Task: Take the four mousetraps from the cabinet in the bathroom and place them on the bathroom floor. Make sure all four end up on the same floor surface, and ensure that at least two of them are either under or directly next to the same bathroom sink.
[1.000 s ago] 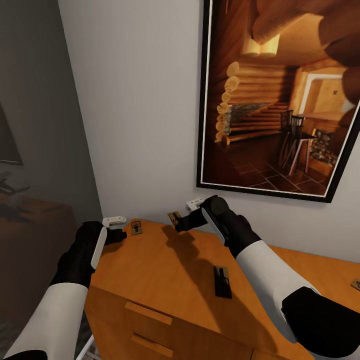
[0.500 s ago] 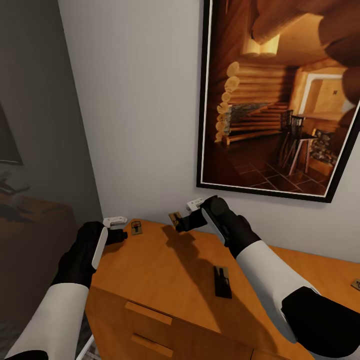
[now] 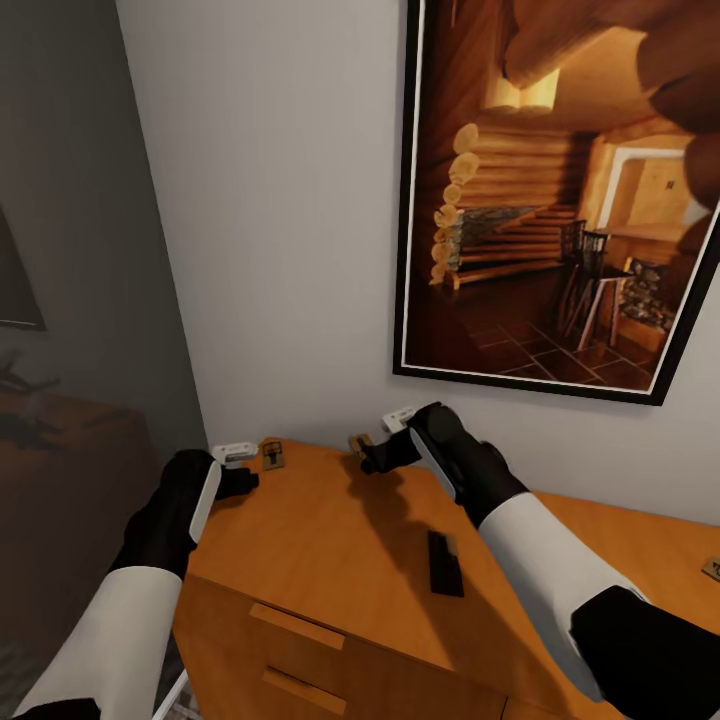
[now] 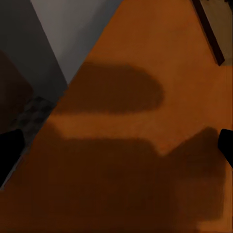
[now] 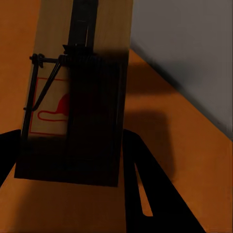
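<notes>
Head view: both arms reach over the cabinet [image 3: 330,540], its flat orange top running back to a white wall under a framed picture [image 3: 560,190]. The right gripper [image 3: 366,452] holds a mousetrap [image 3: 355,444] above the top's rear edge, near the wall. The right wrist view shows that trap [image 5: 77,92] close up, clamped between the dark fingers [image 5: 141,189], its wire bar and red print visible.

The left gripper [image 3: 243,470] hovers at the cabinet's left rear corner, just beside a second trap [image 3: 272,454] lying flat by the wall. In the left wrist view its fingertips [image 4: 225,145] sit wide apart at the frame's sides with nothing between them, the cabinet's side edge crossing diagonally, with grey wall and a patch of tiled floor [image 4: 34,116] beyond it.

A third trap [image 3: 445,563] lies mid-top beside the right forearm, and a fourth [image 3: 712,569] sits at the far right, cut by the frame. Bare wood lies open between the grippers. Two drawer handles [image 3: 297,625] show on the front.
</notes>
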You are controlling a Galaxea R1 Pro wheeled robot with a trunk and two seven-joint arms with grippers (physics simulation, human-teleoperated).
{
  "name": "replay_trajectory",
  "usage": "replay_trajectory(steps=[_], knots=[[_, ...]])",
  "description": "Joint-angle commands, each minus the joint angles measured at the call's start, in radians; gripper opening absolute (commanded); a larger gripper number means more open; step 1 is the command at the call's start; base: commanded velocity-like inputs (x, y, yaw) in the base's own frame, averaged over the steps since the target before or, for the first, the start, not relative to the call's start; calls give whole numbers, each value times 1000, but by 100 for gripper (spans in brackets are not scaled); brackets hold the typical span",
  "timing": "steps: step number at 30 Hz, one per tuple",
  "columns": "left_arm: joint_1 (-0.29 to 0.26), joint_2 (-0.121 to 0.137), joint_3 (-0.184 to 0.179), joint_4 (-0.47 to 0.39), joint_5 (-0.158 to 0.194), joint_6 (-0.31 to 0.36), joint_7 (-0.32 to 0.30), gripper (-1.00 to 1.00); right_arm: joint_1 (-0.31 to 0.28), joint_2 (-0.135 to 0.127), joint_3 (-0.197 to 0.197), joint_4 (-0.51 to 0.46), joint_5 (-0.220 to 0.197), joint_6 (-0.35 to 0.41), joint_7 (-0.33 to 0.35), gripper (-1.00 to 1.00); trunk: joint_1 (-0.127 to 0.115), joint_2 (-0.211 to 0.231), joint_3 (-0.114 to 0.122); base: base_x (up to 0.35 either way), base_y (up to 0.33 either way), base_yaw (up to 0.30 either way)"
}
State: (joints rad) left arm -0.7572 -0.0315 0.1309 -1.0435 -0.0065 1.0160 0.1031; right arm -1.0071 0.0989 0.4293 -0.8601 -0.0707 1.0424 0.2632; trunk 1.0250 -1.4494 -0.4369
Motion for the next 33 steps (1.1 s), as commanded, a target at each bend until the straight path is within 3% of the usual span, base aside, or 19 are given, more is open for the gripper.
replay_trajectory(steps=[1,17,33], knots=[[0,-1,2,5,-1,2,2,100,0,1,1,5,-9,5,-4,-100,0,-1,-1,0,0,0],[-1,-1,4,15,-2,-38,0,100,2,2,0,21,-8,5,-1,-100,0,-1,-1,0,0,0],[-1,-1,4,1,-3,-35,-6,100,2,-11,0,-42,-4,5,-3,-100,0,-1,-1,-73,0,0]])
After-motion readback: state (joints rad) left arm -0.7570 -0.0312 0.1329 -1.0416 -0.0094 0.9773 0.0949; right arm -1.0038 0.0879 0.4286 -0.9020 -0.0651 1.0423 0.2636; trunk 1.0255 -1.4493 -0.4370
